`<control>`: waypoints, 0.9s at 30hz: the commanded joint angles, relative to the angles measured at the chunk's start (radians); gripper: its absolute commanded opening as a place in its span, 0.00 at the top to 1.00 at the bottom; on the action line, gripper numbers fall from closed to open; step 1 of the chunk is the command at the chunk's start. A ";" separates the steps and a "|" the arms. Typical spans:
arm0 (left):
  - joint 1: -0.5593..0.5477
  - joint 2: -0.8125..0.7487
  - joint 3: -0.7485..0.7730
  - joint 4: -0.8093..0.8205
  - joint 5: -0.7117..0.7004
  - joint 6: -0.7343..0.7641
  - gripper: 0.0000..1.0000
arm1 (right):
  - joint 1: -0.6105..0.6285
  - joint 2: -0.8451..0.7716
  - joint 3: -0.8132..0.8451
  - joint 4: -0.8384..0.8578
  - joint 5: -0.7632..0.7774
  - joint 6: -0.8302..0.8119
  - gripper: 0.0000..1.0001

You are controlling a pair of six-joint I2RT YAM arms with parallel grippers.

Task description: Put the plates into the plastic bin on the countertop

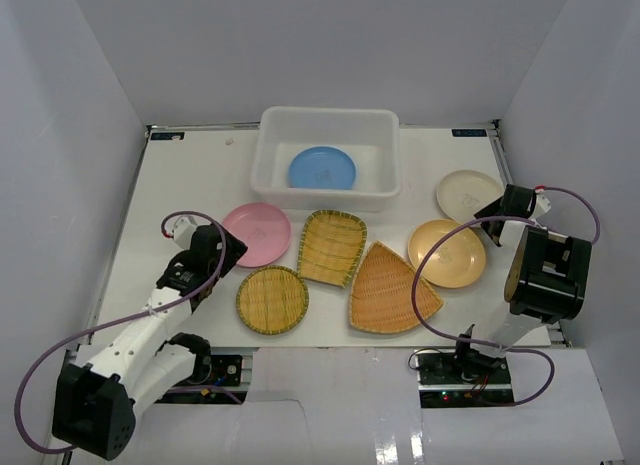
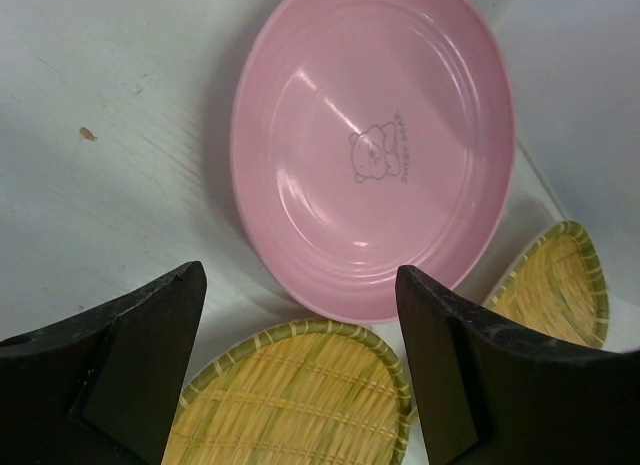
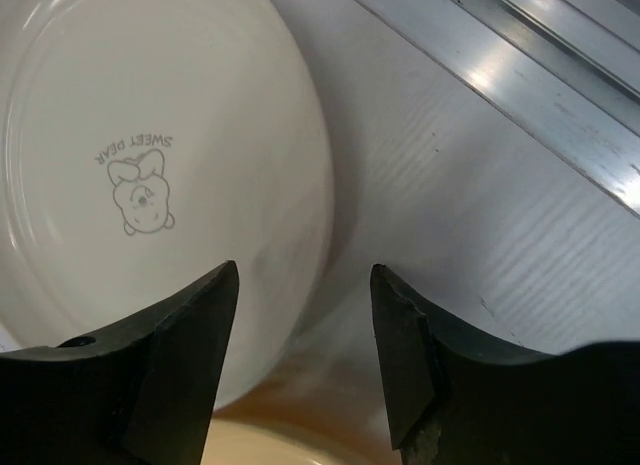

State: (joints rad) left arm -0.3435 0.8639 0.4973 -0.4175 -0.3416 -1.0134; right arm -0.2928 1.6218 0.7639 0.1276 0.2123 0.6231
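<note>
While the left tool hangs low over the worktop with its jaws spread wide and nothing between them, the pink plate lies flat just ahead of its fingertips, its near rim showing in the gap between them. The round bamboo tray sits directly beneath that tool, close against the pink plate's near edge, and the rectangular bamboo tray lies off to the tool's right, beyond its right finger. The right tool is also parted, to a moderate width, and grips nothing. The cream plate rests on the worktop ahead of it and to its left, and the plate's right rim runs down into the gap between the fingers. Whether a finger touches that rim I cannot tell. The yellow-orange plate lies just behind and below the right tool's fingertips, only a sliver of it showing at the bottom of the wrist view. A metal rail runs along the worktop's edge to that tool's right. Between the two tools lies the fan-shaped bamboo tray, well apart from both. Farther ahead of both tools stands the plastic bin, with the blue plate lying flat on its bottom.
</note>
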 commanded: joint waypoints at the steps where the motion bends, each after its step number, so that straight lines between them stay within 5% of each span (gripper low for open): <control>1: 0.000 0.065 0.024 0.036 -0.056 -0.002 0.13 | -0.006 0.062 0.061 0.084 -0.027 0.029 0.39; 3: -0.002 0.105 0.044 0.048 -0.042 -0.001 0.13 | -0.006 0.076 0.067 0.112 -0.042 0.050 0.58; 4: -0.002 0.147 0.050 0.054 -0.039 -0.004 0.14 | -0.005 0.082 0.078 0.119 -0.042 0.059 0.88; 5: -0.002 0.168 0.056 0.057 -0.039 -0.004 0.14 | -0.005 0.079 0.081 0.121 -0.041 0.067 0.92; 12: 0.003 0.326 0.135 0.069 -0.037 0.007 0.18 | 0.010 -0.115 0.110 0.251 -0.050 0.098 0.92; 18: 0.003 0.402 0.175 0.051 -0.048 0.012 0.30 | 0.158 -0.209 0.270 0.283 -0.066 0.021 0.92; 27: 0.005 0.444 0.167 -0.012 -0.149 -0.037 0.38 | 0.512 0.014 0.550 0.160 -0.151 -0.131 0.92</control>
State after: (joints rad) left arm -0.3424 1.2968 0.6426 -0.4122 -0.4328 -1.0283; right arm 0.1558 1.5322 1.2327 0.3355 0.1081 0.5495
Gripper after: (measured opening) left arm 0.626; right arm 0.088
